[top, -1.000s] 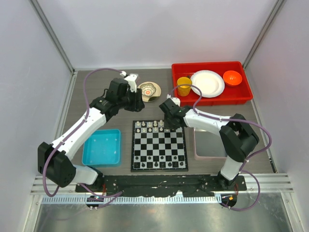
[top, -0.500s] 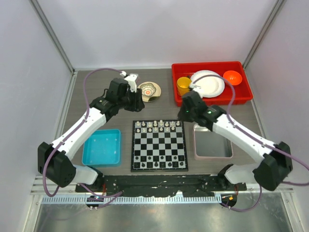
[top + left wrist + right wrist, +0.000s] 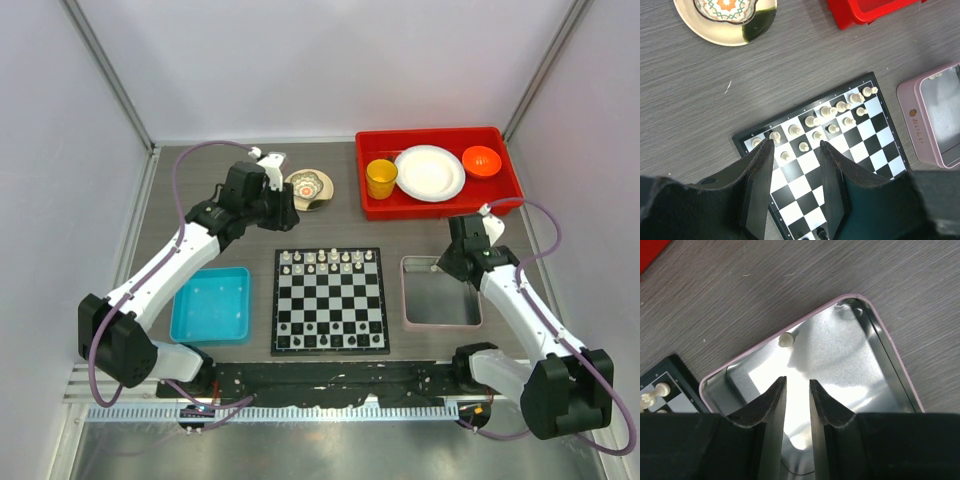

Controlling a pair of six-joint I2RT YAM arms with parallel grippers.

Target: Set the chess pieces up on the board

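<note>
You had the right arm's fingers [image 3: 772, 407] over the pink-rimmed rectangular metal tin [image 3: 890, 365], right of centre in the overhead view. They were parted by only a narrow gap with nothing between them, a spread that seemed chosen for figures this small. One tiny cream plastic chess piece [image 3: 785, 340] sat just beside the tin's wall, upper left of the right wrist view and apart from the fingers. I judged it your next pickup, and so close to the wall it would leave little room for the far finger. The square black-and-white chessboard [image 3: 330, 315] lay at the centre of the overhead view, just beside the tin, which kept each carry short. The other cream pieces [image 3: 330, 262] stood in two rows along the board's upper edge. The back row looked full and the second row showed just one gap, so I took the set-up to be well along but unfinished. The left arm's fingers [image 3: 760, 185] were partly open and empty, held above the board's upper-left corner. That probably kept them out of the right arm's way while their camera looked down on the rows.
</note>
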